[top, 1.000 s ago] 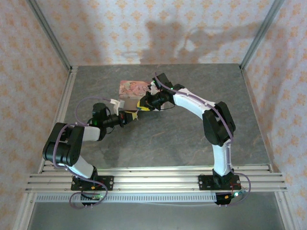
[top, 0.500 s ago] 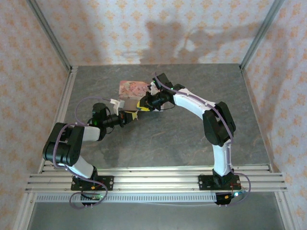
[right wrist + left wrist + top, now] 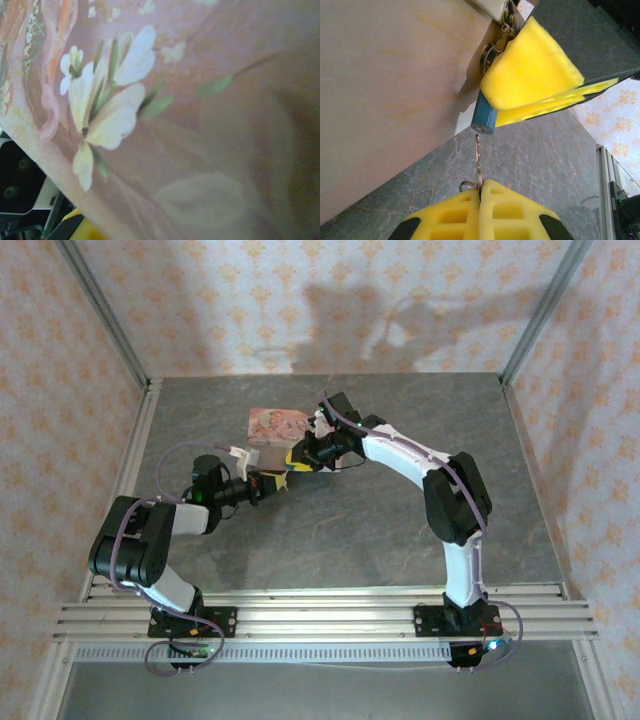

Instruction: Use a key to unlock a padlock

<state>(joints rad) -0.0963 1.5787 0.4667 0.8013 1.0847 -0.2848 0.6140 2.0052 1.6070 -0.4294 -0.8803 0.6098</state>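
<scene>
Two black-and-white robot arms, the left arm (image 3: 150, 540) and the right arm (image 3: 445, 495), reach inward over a grey marbled counter (image 3: 420, 430) and meet beside a pink picture-printed rectangular tin box (image 3: 275, 423). The right gripper (image 3: 299, 457) has its yellow foam pads closed on the tiny blue-bodied padlock (image 3: 483, 116), held against the tin's pale side wall just under its metal clasp (image 3: 496, 47). Directly below, the left gripper (image 3: 480, 187) has its pads pressed together on the small silvery metal key (image 3: 478, 157). The key's blade points up with its tip at the padlock's lower end; whether it has entered cannot be told.
</scene>
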